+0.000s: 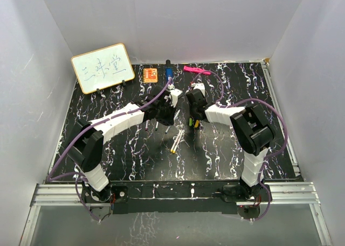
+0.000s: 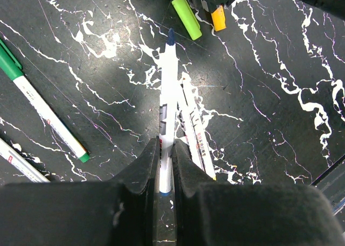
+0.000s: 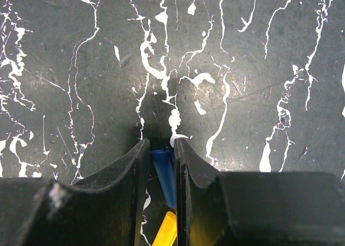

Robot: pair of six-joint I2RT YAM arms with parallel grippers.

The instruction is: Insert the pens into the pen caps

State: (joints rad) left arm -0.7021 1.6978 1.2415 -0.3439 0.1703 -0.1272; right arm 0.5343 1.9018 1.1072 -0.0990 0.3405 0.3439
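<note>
Black marbled counter (image 1: pixel 226 154): your left hand (image 2: pixel 166 149) is clamped on a blue-tipped pen (image 2: pixel 168 95) above loose pens (image 2: pixel 194 132); your right hand (image 3: pixel 161 149) pinches a half-hidden blue cap (image 3: pixel 164 173), yellow cap (image 3: pixel 166 230) cut off below.

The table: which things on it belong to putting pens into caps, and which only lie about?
Job: white blue-tipped pen in the left hand; short blue plastic cap in the right hand; loose white pens; green cap; yellow cap.
Lying about: whiteboard with writing; orange square card; pink bar; dark blue chunky object.
</note>
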